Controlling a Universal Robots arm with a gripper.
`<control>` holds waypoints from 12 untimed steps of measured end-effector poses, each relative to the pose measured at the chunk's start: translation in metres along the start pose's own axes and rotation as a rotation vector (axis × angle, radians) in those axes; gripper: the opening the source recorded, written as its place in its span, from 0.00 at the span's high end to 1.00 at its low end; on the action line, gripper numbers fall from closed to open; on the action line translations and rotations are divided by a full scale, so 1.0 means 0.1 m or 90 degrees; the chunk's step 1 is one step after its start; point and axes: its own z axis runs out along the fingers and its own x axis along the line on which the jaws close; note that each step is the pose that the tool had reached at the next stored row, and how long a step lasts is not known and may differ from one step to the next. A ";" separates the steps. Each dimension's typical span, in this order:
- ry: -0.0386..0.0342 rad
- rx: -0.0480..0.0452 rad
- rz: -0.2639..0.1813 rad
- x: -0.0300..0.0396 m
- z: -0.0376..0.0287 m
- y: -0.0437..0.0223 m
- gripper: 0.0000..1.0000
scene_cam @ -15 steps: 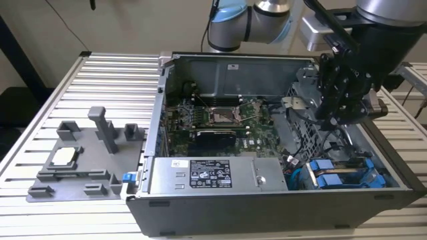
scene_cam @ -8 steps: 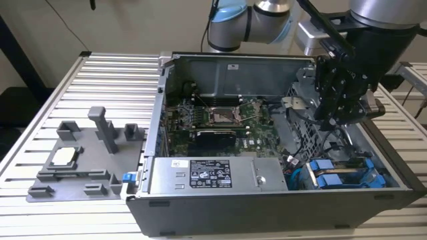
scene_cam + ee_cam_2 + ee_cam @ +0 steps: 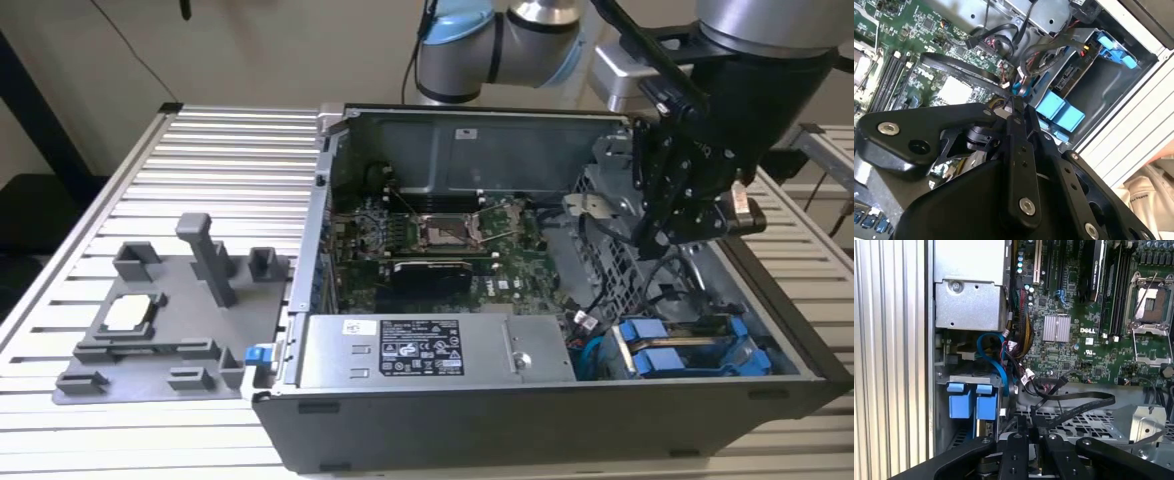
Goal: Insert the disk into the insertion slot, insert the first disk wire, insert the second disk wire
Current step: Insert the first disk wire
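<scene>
Found the gripper (image 3: 1013, 107) almost closed, clamped on the end of one black flat wire (image 3: 1079, 396), inside the open computer case (image 3: 534, 420), right of centre in the exterior view. Located the disk (image 3: 663, 360) at lower right of that view, seated in the insertion slot (image 3: 1106, 82); body largely hidden, bright blue frame showing. Counted one disk, two blue tabs (image 3: 960, 402) side by side, one wire held, and one grey fixture tray (image 3: 147, 350) at lower left on the slatted table (image 3: 160, 160).
</scene>
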 end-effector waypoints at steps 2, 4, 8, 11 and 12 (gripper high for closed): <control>0.0000 0.0000 0.000 0.000 0.000 0.000 0.82; 0.0001 0.0000 0.000 0.000 0.000 0.000 0.83; 0.0002 0.0000 0.000 0.008 -0.001 -0.002 0.84; -0.0022 -0.0011 0.000 0.072 0.002 -0.028 0.84; -0.0032 -0.0017 0.000 0.097 0.002 -0.038 0.84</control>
